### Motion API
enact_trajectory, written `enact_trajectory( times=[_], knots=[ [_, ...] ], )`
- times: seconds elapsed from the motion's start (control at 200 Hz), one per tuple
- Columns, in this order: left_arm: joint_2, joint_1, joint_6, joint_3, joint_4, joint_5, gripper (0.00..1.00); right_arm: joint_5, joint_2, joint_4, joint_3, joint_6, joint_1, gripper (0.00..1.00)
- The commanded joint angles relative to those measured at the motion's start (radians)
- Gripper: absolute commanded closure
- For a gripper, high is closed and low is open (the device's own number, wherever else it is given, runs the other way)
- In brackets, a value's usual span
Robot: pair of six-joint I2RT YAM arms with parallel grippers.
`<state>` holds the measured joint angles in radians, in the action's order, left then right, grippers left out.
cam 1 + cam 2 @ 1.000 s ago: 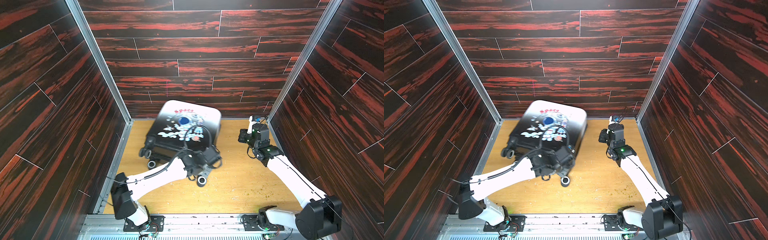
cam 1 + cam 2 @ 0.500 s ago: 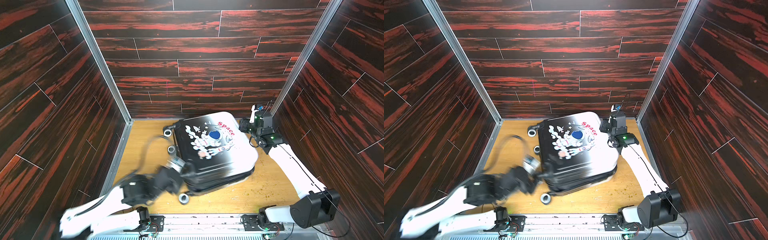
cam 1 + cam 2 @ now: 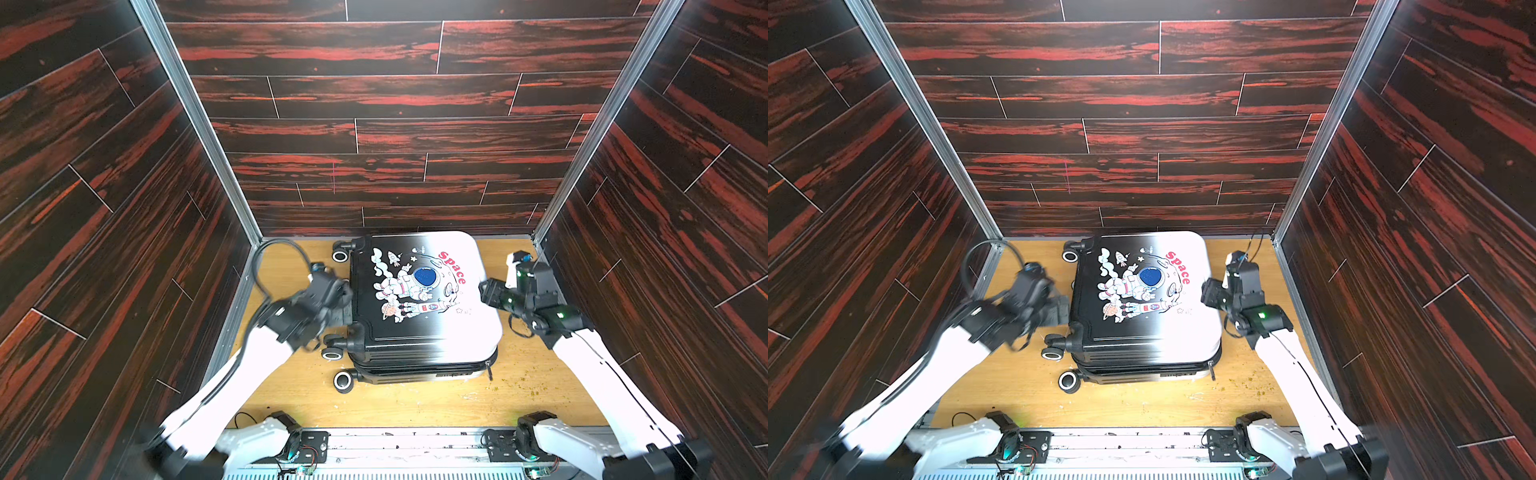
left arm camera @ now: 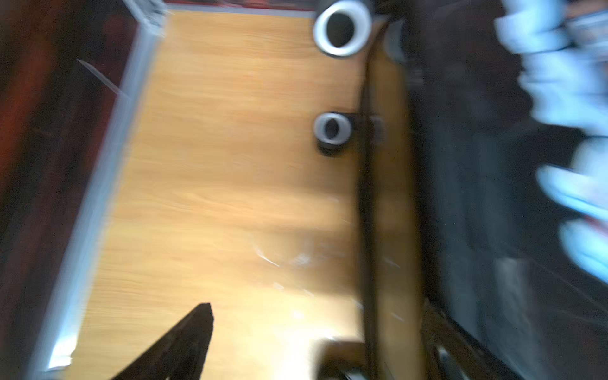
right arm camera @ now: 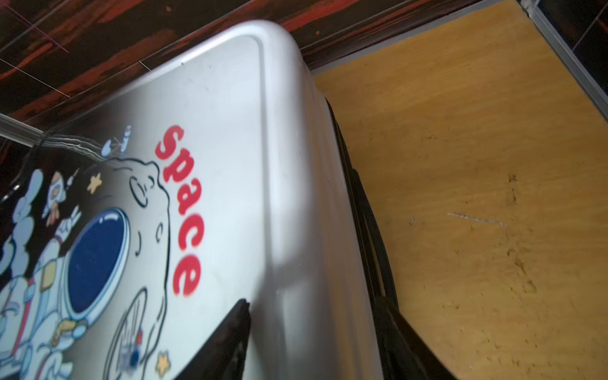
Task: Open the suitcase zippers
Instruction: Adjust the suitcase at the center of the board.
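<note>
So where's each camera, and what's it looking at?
Both top views: high above the robot's base, looking down at the suitcase on the table; left arm and right arm show.
Left wrist: on the left arm, facing the wheels; two pincer fingers show.
Right wrist: on the right arm, over the suitcase's white end and zipper; two pincer fingers show.
Shared: all see the suitcase.

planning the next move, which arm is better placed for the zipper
right, likely: the right gripper sits at the white edge of the suitcase beside the zipper; left gripper is by the wheels
</note>
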<state>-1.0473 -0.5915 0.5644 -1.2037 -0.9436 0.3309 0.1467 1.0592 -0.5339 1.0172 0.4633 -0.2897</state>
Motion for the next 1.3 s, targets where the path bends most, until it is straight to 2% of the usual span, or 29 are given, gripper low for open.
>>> enact_trajectory(
  times=[0.0, 0.05, 0.1, 0.17, 0.205, 0.271, 0.346, 0.441, 0.506, 0.601, 0.641, 0.782, 0.927, 0.992, 1.087, 1.152, 1.293],
  knots=[
    [0.105, -0.08, 0.102, 0.007, -0.153, -0.036, 0.0, -0.006, -0.067, -0.137, -0.037, 0.014, -0.003, 0.39],
    [0.145, -0.111, 0.119, 0.031, -0.172, -0.084, 0.0, -0.022, -0.089, -0.163, -0.035, 0.004, -0.004, 0.38],
    [0.178, -0.121, 0.135, 0.073, -0.174, -0.209, 0.04, -0.05, -0.098, -0.187, -0.028, -0.005, -0.004, 0.39],
    [0.201, -0.147, 0.158, 0.111, -0.213, -0.326, 0.2, -0.063, -0.103, -0.218, -0.014, -0.009, -0.004, 0.39],
    [0.214, -0.18, 0.175, 0.127, -0.231, -0.34, 0.31, -0.067, -0.108, -0.228, -0.01, -0.011, -0.004, 0.39],
    [0.241, -0.248, 0.219, 0.182, -0.211, -0.362, 0.44, -0.07, -0.114, -0.246, -0.003, -0.016, -0.005, 0.39],
    [0.244, -0.273, 0.232, 0.247, -0.182, -0.367, 0.62, -0.071, -0.117, -0.262, 0.0, -0.024, -0.004, 0.39],
    [0.212, -0.271, 0.225, 0.292, -0.093, -0.279, 0.7, -0.084, -0.117, -0.26, -0.015, -0.038, -0.003, 0.39],
    [0.162, -0.211, 0.177, 0.288, -0.007, -0.234, 0.77, -0.105, -0.115, -0.252, -0.034, -0.035, -0.004, 0.39],
    [0.018, -0.01, 0.118, 0.245, 0.066, -0.309, 0.85, -0.131, -0.126, -0.229, -0.065, -0.012, -0.005, 0.39],
    [-0.043, 0.047, 0.105, 0.217, 0.087, -0.287, 0.85, -0.136, -0.135, -0.221, -0.075, -0.006, -0.005, 0.39],
    [-0.238, 0.17, 0.081, 0.08, 0.148, -0.225, 0.72, -0.184, -0.16, -0.182, -0.107, 0.001, -0.053, 0.4],
    [-0.384, 0.261, 0.091, -0.089, 0.103, -0.127, 0.49, -0.144, -0.157, -0.148, -0.134, 0.028, -0.175, 0.4],
    [-0.4, 0.258, 0.084, -0.149, 0.054, -0.12, 0.4, -0.127, -0.157, -0.14, -0.14, 0.037, -0.193, 0.4],
    [-0.338, 0.219, 0.17, -0.098, 0.05, -0.21, 0.32, -0.127, -0.159, -0.128, -0.149, 0.052, -0.196, 0.4],
    [-0.275, 0.153, 0.271, -0.033, 0.06, -0.234, 0.28, -0.123, -0.166, -0.113, -0.164, 0.068, -0.198, 0.4],
    [-0.176, 0.045, 0.568, 0.153, 0.216, -0.325, 0.28, -0.127, -0.157, -0.071, -0.195, 0.097, -0.205, 0.39]
  ],
)
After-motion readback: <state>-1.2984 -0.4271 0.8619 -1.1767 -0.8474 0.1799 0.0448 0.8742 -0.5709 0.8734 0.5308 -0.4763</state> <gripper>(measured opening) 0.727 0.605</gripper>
